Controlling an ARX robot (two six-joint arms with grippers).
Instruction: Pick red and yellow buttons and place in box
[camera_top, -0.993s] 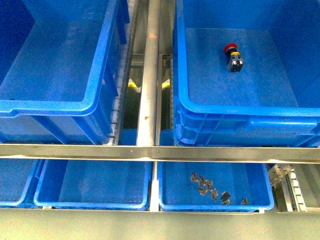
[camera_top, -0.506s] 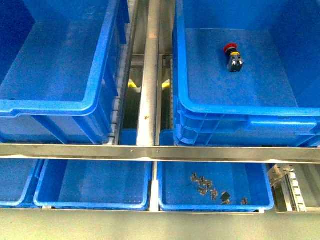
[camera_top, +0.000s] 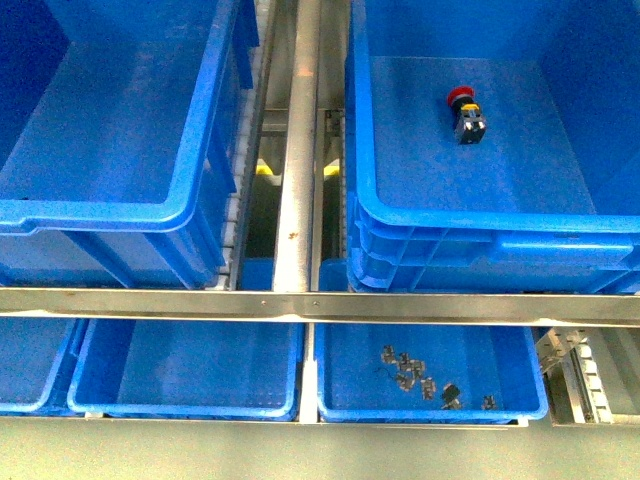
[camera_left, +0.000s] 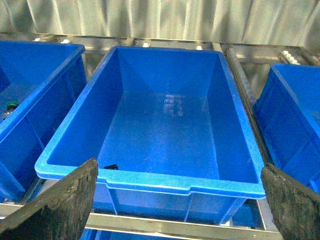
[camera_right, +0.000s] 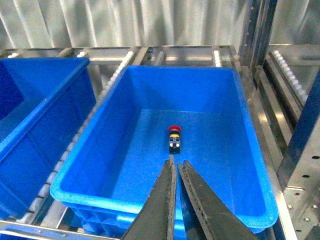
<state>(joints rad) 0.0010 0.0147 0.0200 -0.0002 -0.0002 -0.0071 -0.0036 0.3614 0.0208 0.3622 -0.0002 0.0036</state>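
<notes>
Right wrist view: holding right jaws pressed together above deep blue plastic crate (camera_right: 215, 155), probably leaving red-capped, black-bodied push button (camera_right: 174, 138) lying just beyond tips, delivered; holding left jaws spread wide, readying.

Even bright light, mild grain, soft shadows.

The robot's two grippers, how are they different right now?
The left gripper is wide open, its fingers far apart; the right gripper is shut, fingers pressed together. The left gripper faces a blue crate with no red button showing; the right gripper faces the box holding a red button. Both are dark and hold nothing.
</notes>
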